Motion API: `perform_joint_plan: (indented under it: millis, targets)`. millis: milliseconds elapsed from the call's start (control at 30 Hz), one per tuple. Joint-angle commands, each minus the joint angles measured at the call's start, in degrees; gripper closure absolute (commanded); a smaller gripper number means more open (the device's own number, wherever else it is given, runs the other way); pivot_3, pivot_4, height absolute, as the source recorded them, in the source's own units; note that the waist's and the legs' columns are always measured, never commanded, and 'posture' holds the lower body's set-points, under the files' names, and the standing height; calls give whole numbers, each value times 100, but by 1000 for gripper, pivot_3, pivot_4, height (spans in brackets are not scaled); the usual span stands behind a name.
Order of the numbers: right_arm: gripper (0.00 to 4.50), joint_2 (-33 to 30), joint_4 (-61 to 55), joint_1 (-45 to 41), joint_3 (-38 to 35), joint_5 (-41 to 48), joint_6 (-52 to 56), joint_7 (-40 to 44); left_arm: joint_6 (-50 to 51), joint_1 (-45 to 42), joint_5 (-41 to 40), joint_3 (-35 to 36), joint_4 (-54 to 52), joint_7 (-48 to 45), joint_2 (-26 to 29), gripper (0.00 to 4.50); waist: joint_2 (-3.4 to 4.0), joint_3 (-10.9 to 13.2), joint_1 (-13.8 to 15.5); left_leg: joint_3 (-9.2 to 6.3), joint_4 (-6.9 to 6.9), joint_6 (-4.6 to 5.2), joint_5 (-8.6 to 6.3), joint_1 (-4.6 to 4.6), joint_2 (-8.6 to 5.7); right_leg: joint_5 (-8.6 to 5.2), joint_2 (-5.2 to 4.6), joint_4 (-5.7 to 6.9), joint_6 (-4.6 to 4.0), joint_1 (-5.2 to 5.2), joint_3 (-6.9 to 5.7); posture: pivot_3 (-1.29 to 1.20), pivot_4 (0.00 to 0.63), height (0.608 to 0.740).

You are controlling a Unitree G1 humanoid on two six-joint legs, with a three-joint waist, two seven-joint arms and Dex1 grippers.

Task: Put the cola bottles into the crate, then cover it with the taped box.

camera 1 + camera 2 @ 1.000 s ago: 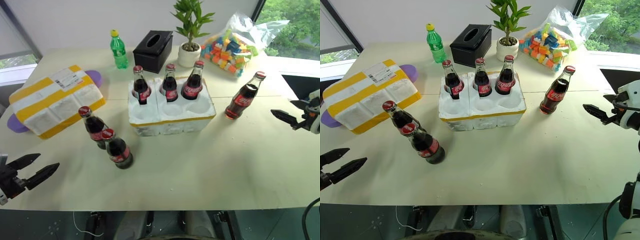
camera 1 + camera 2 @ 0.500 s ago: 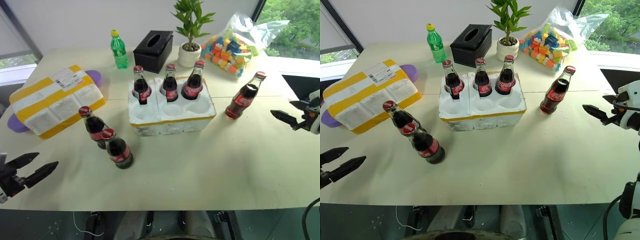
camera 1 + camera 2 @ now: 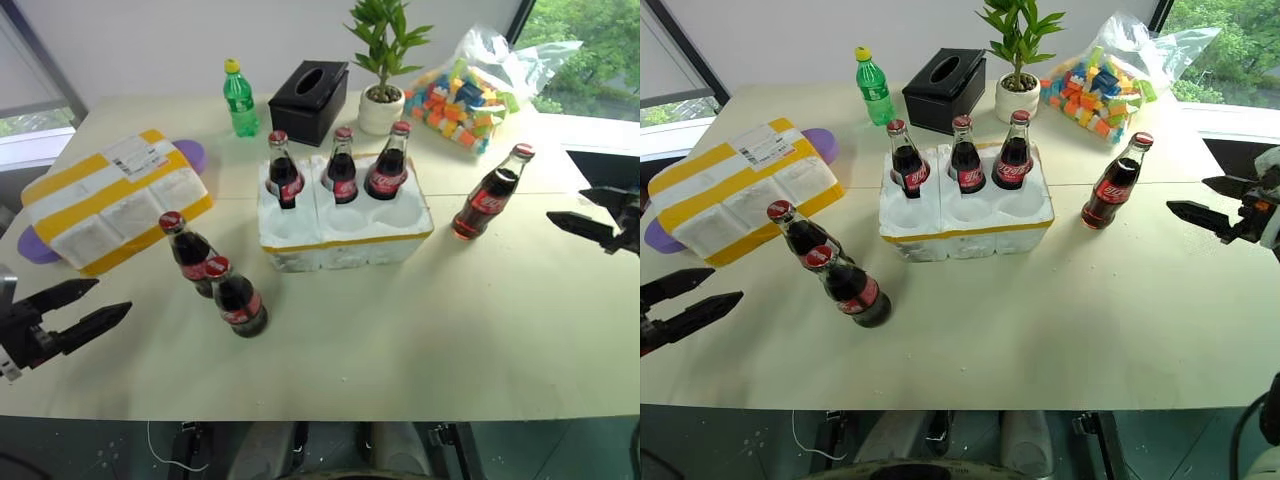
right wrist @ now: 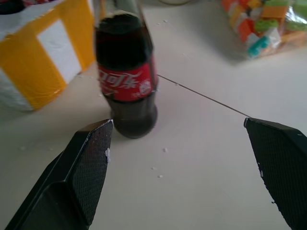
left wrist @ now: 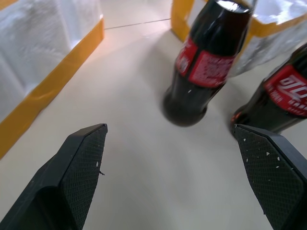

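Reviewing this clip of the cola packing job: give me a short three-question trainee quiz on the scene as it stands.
1. How many cola bottles already stand in the crate, and in which row of wells?
2. True or false: the taped box already covers the crate.
3. Which bottle is the right hand nearest: A) the green bottle, B) the lone cola bottle right of the crate, C) the pair left of the crate?

Key:
1. Three, in the far row; the near three wells are empty.
2. False; it lies on the table left of the crate.
3. B. Both hands are open and empty; the left hand is nearer the pair.
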Motion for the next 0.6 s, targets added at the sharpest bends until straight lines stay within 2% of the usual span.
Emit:
perform_joint_plan:
  millis: [33, 133, 333, 600]
  targets:
    - [0, -278, -1656, 652, -519, 794, 931, 462, -42, -283, -9, -343, 25, -176, 193, 103, 4, 1, -3, 0, 0, 0, 0, 0, 1, 0, 0, 0, 0, 0, 1, 0, 150, 732]
    - [0, -288, -2897, 1249, -937, 1392, 1645, 527, -109, -631, 94, -739, 163, -259, 268, 103, 4, 1, -13, 3, 3, 0, 0, -3, 0, 0, -1, 3, 0, 1, 4, 0, 150, 732]
    - [0, 56, -4739, 1503, -1234, 2549, 2675, -118, -384, -1446, 448, -1556, 665, -303, 249, 103, 3, 1, 7, 3, 2, -1, 0, -3, 3, 0, 0, 2, 0, -2, 7, 0, 150, 732]
    - [0, 196, -5512, 1600, -1297, 3265, 3116, -704, -701, -2184, 801, -2404, 1130, -344, 6, 103, -4, 3, 141, 8, 4, 2, -2, -8, 1, 3, -2, -20, 2, -16, 7, 0, 150, 732]
